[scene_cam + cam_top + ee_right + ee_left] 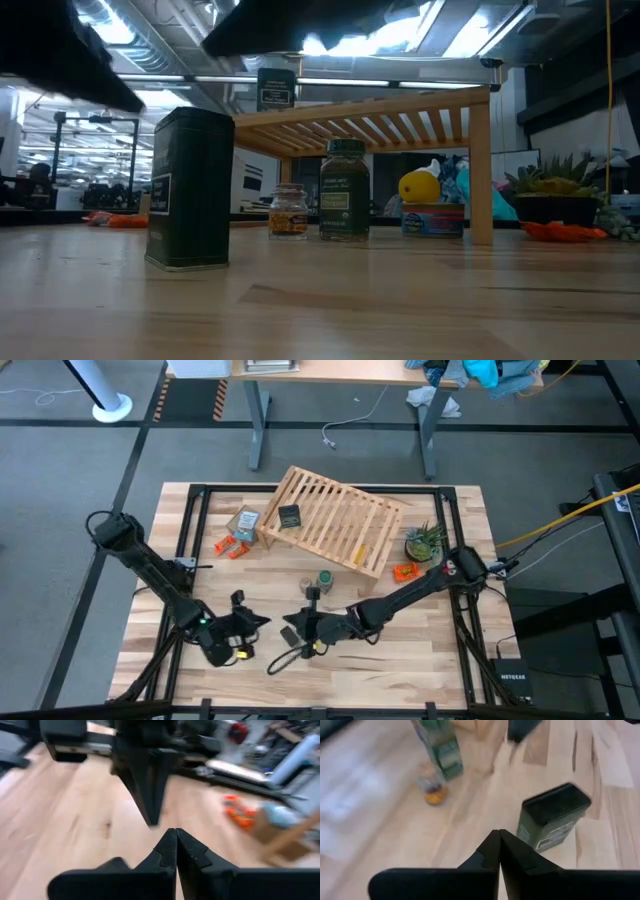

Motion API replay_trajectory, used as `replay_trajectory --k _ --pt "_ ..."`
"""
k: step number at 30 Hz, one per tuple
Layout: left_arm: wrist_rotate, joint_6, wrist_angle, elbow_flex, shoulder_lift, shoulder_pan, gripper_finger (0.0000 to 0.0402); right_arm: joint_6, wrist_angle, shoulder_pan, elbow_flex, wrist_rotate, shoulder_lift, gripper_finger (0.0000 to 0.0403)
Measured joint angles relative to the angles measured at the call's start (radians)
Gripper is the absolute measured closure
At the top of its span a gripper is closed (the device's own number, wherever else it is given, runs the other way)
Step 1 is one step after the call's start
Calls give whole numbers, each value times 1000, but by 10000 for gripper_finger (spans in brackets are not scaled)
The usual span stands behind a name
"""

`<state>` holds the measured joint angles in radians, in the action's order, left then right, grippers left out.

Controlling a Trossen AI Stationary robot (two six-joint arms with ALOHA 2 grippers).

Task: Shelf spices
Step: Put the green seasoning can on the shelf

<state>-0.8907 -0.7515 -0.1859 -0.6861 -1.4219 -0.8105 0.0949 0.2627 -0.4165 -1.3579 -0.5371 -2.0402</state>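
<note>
Two grippers: both shut tight, gripping nothing, low over the near tabletop (400, 670).
Left gripper (262, 621): tips pressed together, pointing toward the right gripper, close to it.
Right gripper (288, 632): tips pressed together, facing the left gripper.
Dark squarish jar (551, 822): upright on the tabletop, just ahead of the left gripper, apart from it.
Green round jar (325, 579): upright, beyond the right gripper, in front of the shelf.
Tiny clear glass jar (306, 583): just beside the green round jar.
Second dark jar (290, 516): on top of the shelf, well beyond both grippers.
Shelf (335, 518): far side of the tabletop, tilted.
</note>
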Motion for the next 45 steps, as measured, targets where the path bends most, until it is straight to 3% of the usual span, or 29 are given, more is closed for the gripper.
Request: replay_trajectory --k 7,13,20,27,33,40,45 --pt "-210 -80 -169 0 104 -163 401 1 -243 -106 0 -299 116 398" --pt "-219 -215 -293 8 110 -252 401 -209 -527 -187 -1 -395 177 398" --pt "-93 -386 -290 48 100 -268 400 -634 -895 -292 0 -474 187 398" --pt "104 -395 -140 114 66 -231 383 -917 -1101 -415 0 -657 202 398" --pt "190 -373 -81 127 31 -160 330 -981 -1127 -479 0 -712 235 398" --pt "193 -217 -36 126 -34 -52 247 -984 -1125 -494 0 -710 242 397" --pt "194 -148 -35 126 -90 33 215 -1008 -1120 -494 0 -701 242 397"
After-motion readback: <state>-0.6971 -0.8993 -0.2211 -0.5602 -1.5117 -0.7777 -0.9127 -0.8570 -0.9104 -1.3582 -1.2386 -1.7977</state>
